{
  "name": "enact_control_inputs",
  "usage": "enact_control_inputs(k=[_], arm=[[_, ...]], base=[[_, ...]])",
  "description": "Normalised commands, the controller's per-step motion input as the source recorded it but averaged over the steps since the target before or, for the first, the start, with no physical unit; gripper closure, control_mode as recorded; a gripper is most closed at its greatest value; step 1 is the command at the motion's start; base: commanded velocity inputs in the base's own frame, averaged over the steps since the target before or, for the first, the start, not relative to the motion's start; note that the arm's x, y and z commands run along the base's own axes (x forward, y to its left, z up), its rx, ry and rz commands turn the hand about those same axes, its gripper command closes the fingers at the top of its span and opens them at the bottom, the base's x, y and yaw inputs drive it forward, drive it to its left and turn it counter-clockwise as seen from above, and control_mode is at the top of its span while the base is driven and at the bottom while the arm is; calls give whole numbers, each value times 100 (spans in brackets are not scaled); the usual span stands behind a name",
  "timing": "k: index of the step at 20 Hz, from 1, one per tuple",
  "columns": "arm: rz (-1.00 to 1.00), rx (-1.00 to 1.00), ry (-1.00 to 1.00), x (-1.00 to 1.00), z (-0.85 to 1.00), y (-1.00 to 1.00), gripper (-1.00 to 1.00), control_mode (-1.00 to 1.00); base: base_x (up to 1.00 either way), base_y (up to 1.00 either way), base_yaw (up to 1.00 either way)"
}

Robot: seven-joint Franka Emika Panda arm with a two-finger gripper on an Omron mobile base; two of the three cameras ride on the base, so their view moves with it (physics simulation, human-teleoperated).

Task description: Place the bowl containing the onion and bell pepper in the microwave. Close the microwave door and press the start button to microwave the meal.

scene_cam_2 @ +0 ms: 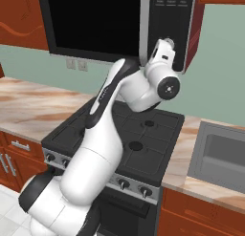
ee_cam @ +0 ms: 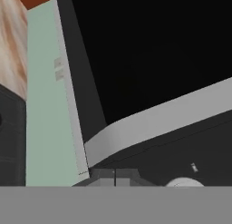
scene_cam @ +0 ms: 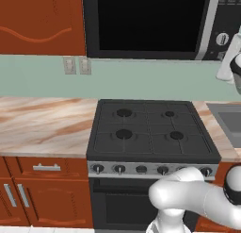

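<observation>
Microwave [scene_cam: 150, 24]: I see it mounted above the stove [scene_cam: 151, 128], between the red-brown cupboards.
Door [scene_cam_2: 93, 22]: shut, black glass, silver strip at its right edge.
Tool [scene_cam_2: 167, 44]: clenched on nothing, up at the control panel [scene_cam_2: 167, 20] by the white knob [scene_cam: 222, 38].

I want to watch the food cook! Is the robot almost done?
Nearly. The microwave door looks closed, though the bowl can't be seen behind the dark glass. The shut gripper is up at the control panel near the knob. Pressing start looks left.
</observation>
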Motion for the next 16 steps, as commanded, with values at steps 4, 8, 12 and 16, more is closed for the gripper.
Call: enact_control_inputs(k=[4,8,12,16], arm=[[0,4,0,24,0,-16,100,-100],[0,1,0,23,-7,-2,100,-100],[0,0,0,22,-13,0,100,-100],[0,0,0,24,-11,0,100,-100]], base=[[0,0,0],[0,0,0],[0,0,0],[0,0,0]])
